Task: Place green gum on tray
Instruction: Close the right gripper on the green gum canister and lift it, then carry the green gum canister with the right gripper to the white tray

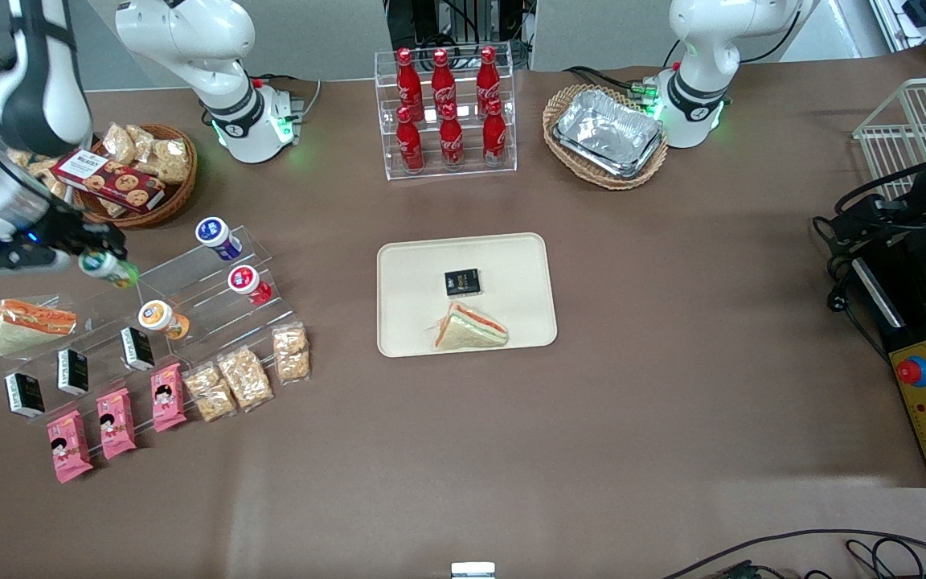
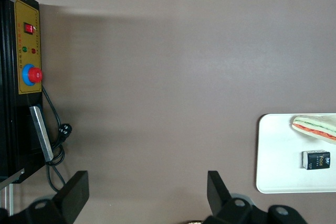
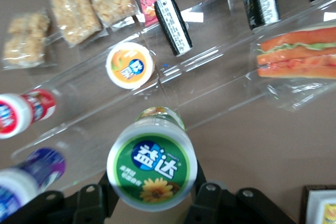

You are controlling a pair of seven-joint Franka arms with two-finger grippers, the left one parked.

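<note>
I am holding the green gum (image 1: 109,269) (image 3: 152,165) clamped in the hand (image 1: 97,256) (image 3: 152,195), raised above the clear stepped rack (image 1: 190,293) toward the working arm's end of the tabletop (image 1: 672,362), well apart from the tray (image 1: 407,265), which is carrying a sandwich (image 1: 469,328) and a small black packet (image 1: 462,281).
</note>
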